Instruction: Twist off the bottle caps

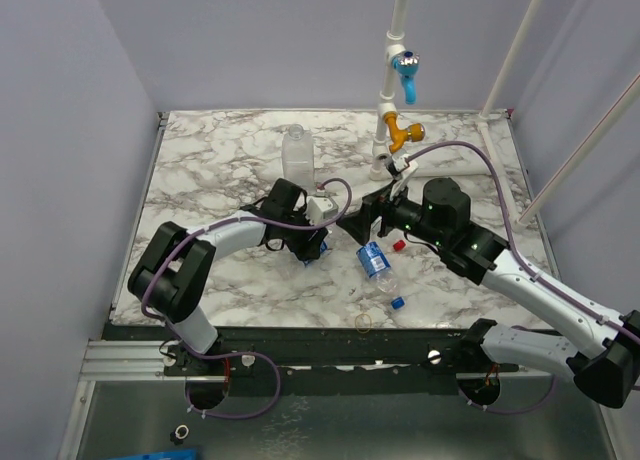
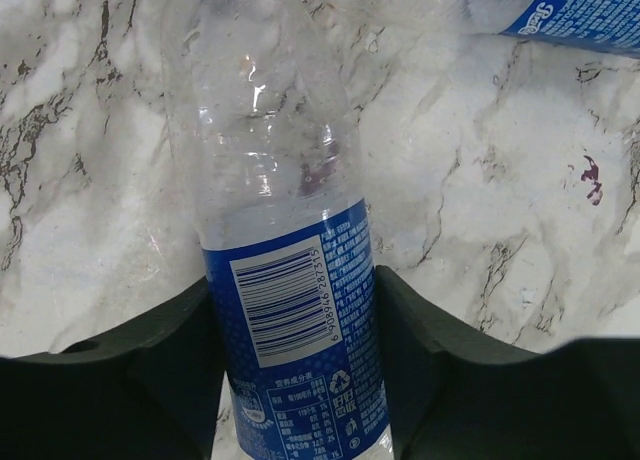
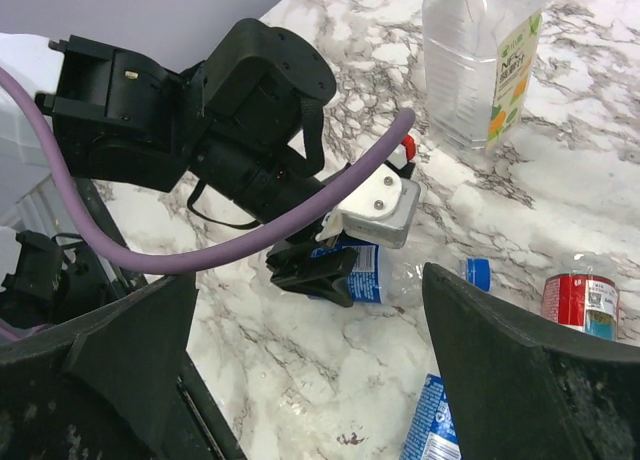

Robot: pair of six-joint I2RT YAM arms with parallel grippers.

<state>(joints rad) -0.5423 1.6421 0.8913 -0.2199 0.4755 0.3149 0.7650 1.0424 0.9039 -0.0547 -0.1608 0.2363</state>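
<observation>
A blue-labelled bottle (image 2: 290, 310) is gripped between the two dark fingers (image 2: 160, 380) of the left gripper (image 2: 295, 365), the pads being pressed against its label on either side. In the right wrist view the same bottle (image 3: 385, 270) is seen lying on the marble table (image 3: 560, 180), its blue cap (image 3: 478, 272) still screwed on. The right gripper (image 3: 310, 370) is held wide apart with nothing between its fingers, close to that bottle. Beside the held bottle, a red-labelled bottle (image 3: 583, 302) is seen, and a second blue-labelled bottle (image 1: 377, 263) lies near it with its blue cap (image 1: 397, 302) still on and a red cap (image 1: 398, 245) close by. A wider label-bearing bottle (image 1: 297, 152) stands beyond the held bottle.
</observation>
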